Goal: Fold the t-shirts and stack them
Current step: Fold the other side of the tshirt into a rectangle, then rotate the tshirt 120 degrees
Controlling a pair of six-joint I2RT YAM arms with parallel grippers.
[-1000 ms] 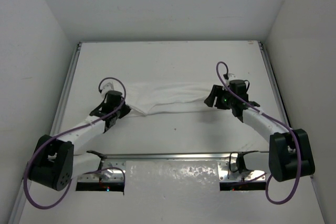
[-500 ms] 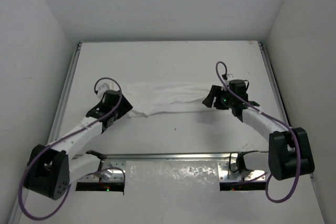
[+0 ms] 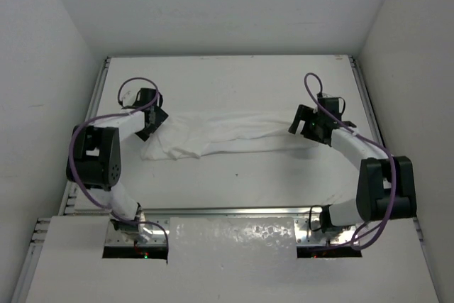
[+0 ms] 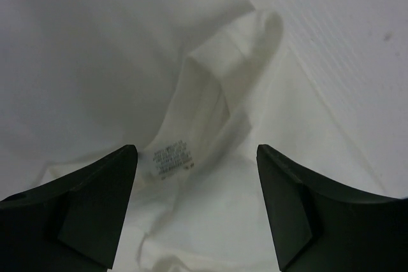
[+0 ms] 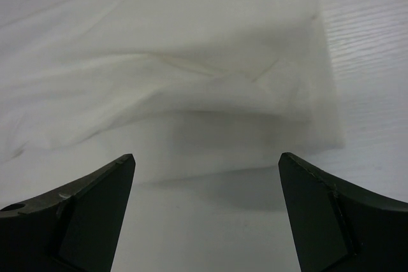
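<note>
One white t-shirt [image 3: 227, 133] lies on the table as a long wrinkled band running left to right. My left gripper [image 3: 156, 124] hovers over its left end, open and holding nothing. In the left wrist view the left gripper [image 4: 196, 152] straddles folded cloth of the t-shirt [image 4: 217, 87] with a small printed label [image 4: 169, 158]. My right gripper [image 3: 296, 124] stands open at the band's right end. The right wrist view has the right gripper [image 5: 207, 157] just short of the t-shirt [image 5: 178, 81] hem, with bare table between its fingers.
The white table [image 3: 234, 79] is walled in on three sides. Metal rails run along its left edge [image 3: 93, 111] and right edge [image 3: 369, 111]. A metal bar [image 3: 234, 211] crosses the front near the arm bases.
The left gripper opened and let go of the shirt's left end, which dropped and spread out; that arm moved slightly toward the back wall. The right gripper opened wider and backed off slightly right.
</note>
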